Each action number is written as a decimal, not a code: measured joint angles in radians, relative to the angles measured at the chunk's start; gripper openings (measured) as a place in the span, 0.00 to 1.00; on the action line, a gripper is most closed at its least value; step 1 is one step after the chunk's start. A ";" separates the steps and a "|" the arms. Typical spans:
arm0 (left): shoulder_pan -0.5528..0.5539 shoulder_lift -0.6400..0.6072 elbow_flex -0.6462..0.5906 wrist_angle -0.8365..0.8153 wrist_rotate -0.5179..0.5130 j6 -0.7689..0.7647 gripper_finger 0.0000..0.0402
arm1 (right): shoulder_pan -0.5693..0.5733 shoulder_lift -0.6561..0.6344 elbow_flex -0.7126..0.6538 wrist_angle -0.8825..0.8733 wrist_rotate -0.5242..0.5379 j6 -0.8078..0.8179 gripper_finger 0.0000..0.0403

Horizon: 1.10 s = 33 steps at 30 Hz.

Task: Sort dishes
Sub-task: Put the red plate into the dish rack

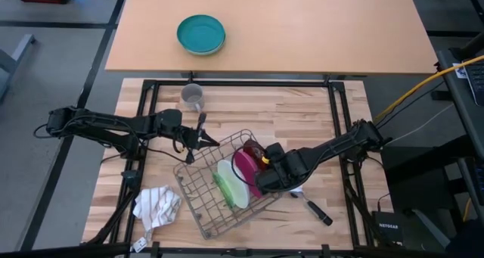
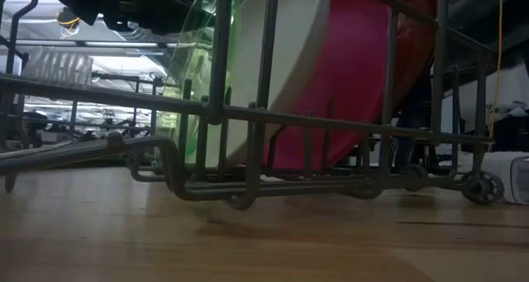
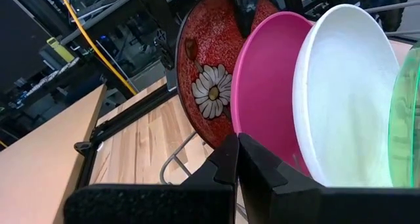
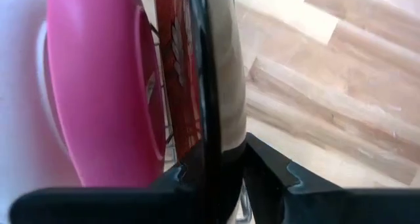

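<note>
while all four plates stand on edge in the rack (image 1: pixel 198 205) near the table's front edge, you see them in a row: green plate (image 1: pixel 224 188), white plate (image 1: pixel 234 184), pink plate (image 1: pixel 246 169), red plate (image 1: pixel 252 148). your right gripper (image 1: pixel 261 161) straddles the red plate's rim, jaws slightly apart. your left gripper (image 1: pixel 212 141), jaws closed and empty, hovers at the rack's rear edge.

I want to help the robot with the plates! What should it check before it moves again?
1. All four plates upright in the rack: green plate, white plate, pink plate, red plate: ok.
2. Right gripper let go of the red plate: not ok, fingers sit either side of its rim.
3. Left gripper shut at the rack's edge, holding nothing: ok.
4. Red plate resting firmly in its slot: cannot tell.
</note>
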 joint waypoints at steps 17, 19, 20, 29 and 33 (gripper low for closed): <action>-0.005 0.000 0.000 -0.008 0.000 0.000 0.00 | -0.001 0.014 -0.002 0.068 0.151 -0.100 0.22; -0.005 0.000 0.000 -0.008 0.000 0.000 0.00 | -0.001 0.014 -0.002 0.066 0.152 -0.103 0.22; -0.005 0.000 0.000 -0.008 0.000 0.000 0.00 | -0.001 0.014 -0.002 0.066 0.152 -0.112 0.22; -0.005 0.000 0.000 -0.019 0.000 0.000 0.00 | -0.003 0.014 -0.002 0.068 0.144 -0.140 0.22; -0.005 0.000 0.000 -0.030 0.000 0.000 0.00 | -0.016 0.011 -0.001 0.072 0.095 -0.148 0.22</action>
